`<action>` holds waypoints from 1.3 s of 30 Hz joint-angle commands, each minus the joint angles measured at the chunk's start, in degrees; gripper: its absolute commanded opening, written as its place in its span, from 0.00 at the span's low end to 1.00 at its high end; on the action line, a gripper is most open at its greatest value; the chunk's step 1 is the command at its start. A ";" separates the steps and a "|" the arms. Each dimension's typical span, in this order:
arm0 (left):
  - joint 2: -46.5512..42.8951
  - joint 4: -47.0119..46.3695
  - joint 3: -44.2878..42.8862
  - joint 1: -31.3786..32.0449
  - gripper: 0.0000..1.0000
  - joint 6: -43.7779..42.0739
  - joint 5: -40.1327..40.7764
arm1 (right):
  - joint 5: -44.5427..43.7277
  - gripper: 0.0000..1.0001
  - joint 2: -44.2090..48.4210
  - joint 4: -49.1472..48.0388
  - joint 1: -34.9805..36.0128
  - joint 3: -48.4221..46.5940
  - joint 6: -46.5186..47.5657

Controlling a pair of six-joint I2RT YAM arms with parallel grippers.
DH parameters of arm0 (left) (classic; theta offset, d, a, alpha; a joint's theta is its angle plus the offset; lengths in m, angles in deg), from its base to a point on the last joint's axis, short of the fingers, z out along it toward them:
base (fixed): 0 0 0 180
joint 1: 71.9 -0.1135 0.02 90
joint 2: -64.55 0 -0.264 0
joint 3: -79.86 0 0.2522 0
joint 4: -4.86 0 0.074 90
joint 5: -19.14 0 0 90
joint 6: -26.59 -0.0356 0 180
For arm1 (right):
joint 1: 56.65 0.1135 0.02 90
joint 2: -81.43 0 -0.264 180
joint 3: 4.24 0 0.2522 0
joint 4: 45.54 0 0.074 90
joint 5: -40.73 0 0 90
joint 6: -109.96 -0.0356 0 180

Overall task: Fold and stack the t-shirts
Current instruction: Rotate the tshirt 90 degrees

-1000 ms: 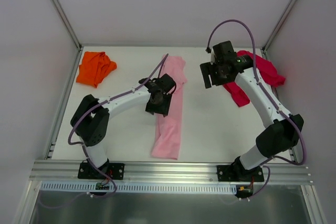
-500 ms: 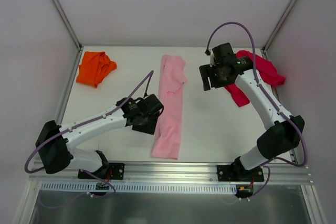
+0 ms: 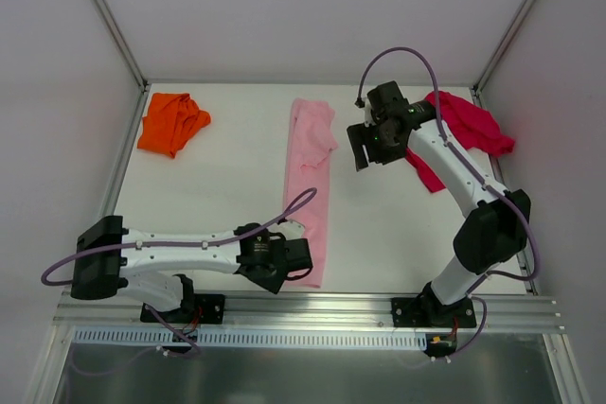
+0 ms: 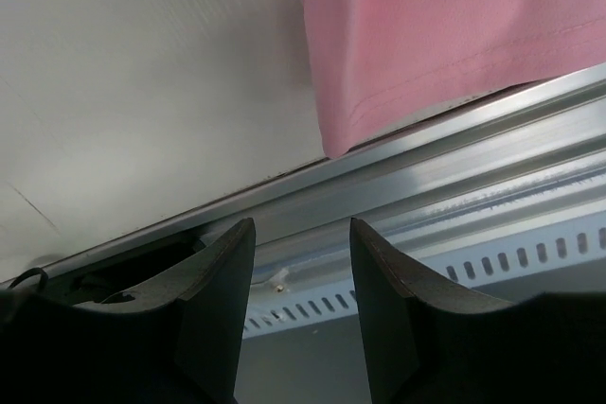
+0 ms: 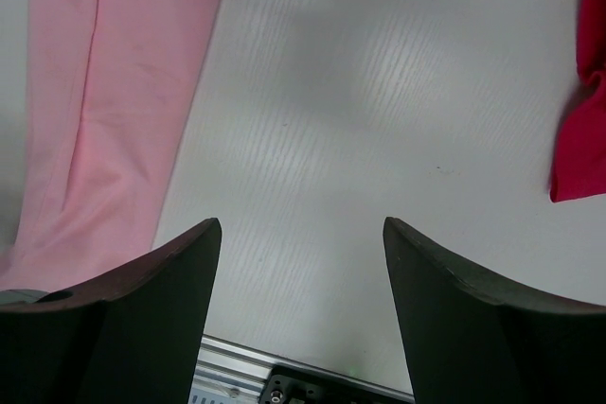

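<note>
Pink t-shirt [image 3: 311,186]: strip on tabletop [image 3: 218,186], long axis 12-to-6; near hem at 1 o'clock of nearer left claw [image 4: 301,224], parted, empty; right claw [image 5: 300,224] released, 3 o'clock of far end.

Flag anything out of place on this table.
Nothing damaged. The orange t-shirt and red t-shirt lie crumpled in the far corners; the pink t-shirt is a long strip whose hem reaches the table's near edge.
</note>
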 commanded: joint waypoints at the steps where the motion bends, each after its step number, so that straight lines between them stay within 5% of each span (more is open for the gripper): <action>1: 2.71 0.35 -2.53 1.34 0.45 3.52 4.31 | 2.16 0.73 -0.38 -0.45 0.34 -2.22 -0.88; 15: 9.48 -12.66 -5.78 1.44 0.45 -7.28 5.90 | 3.39 0.73 0.68 -0.89 0.78 -0.55 -0.88; 30: 18.98 -14.53 -12.02 0.38 0.44 -14.51 6.85 | 2.87 0.73 1.56 -0.28 0.96 -0.73 -0.44; 34: 20.47 -14.68 -14.04 -4.09 0.43 -15.02 10.11 | 3.31 0.73 2.26 -0.71 1.05 -0.03 -0.44; 39: 25.48 -18.55 -22.80 -15.93 0.40 -21.77 3.28 | 2.78 0.72 3.66 -0.54 0.96 -0.02 0.00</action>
